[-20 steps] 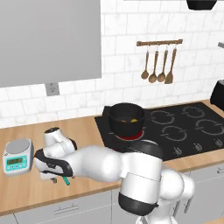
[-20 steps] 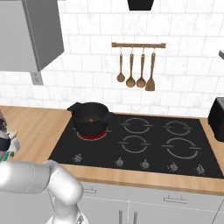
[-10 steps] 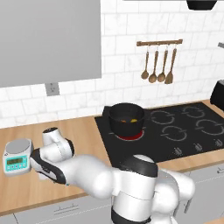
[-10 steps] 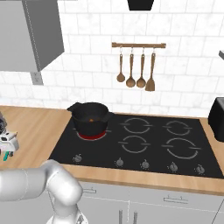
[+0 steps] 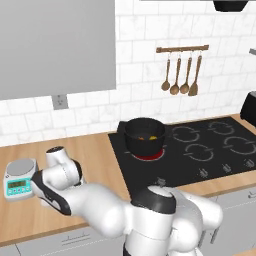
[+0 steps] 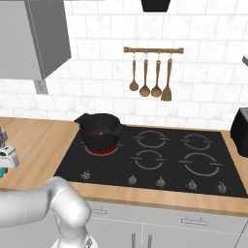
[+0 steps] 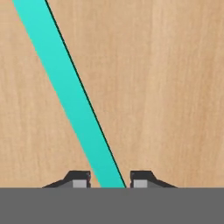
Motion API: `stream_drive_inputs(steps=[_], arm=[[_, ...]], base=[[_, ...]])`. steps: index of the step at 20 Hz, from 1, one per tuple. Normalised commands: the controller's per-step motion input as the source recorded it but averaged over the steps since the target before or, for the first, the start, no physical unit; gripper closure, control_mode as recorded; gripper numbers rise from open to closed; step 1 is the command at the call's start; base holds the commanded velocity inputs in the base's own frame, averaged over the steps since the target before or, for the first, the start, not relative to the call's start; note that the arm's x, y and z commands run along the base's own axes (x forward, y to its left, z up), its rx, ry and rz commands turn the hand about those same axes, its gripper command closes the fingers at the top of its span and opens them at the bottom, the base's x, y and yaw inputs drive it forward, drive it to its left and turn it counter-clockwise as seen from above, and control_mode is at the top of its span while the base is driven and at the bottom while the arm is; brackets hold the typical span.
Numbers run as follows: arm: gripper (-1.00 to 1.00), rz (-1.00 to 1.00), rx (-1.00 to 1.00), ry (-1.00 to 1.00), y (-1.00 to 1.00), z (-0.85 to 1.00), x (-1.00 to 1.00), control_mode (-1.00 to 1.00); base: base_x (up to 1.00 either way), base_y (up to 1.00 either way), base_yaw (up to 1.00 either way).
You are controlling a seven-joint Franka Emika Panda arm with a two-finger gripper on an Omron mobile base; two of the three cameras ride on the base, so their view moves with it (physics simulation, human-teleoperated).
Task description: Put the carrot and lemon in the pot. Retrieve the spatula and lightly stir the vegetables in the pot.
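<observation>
The spatula's teal handle (image 7: 70, 87) lies on the wooden counter and runs slantwise up the hand view, with its blade out of view. My gripper (image 7: 110, 180) is down over the handle's near end. Its two dark fingertips (image 7: 80, 179) stand close on either side of the handle, not yet shut on it. In the right base view the hand (image 6: 7, 157) sits at the far left edge, low over the counter. The black pot (image 5: 145, 134) (image 6: 100, 130) stands on the hob's leftmost burner. Inside it are the orange carrot (image 5: 141, 138) and a bit of yellow lemon (image 5: 153, 137).
A small kitchen scale (image 5: 20, 179) sits on the counter just left of my arm. Wooden spoons and a spatula hang on a wall rail (image 6: 151, 72). The black hob (image 6: 164, 155) spreads to the right. A black toaster (image 6: 240, 131) stands at the far right.
The jaws have gone from wide open to partly open around the teal handle. The hand has moved further left over the counter.
</observation>
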Motion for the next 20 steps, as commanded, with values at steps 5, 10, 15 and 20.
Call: stream_drive_inputs(steps=[5,10,15,20], arm=[[1.0,0.0,0.0,0.02,-0.08,-0.36,0.0,-1.0],[1.0,0.0,0.01,0.05,-0.28,-0.81,0.0,-1.0],[1.0,-0.02,0.02,0.04,-0.61,-1.0,0.0,-1.0],[1.0,-0.03,-0.12,0.0,-0.57,-1.0,-0.19,-1.0]], base=[[0.0,0.0,0.0],[0.0,0.0,0.0],[0.0,0.0,0.0],[0.0,0.0,0.0]])
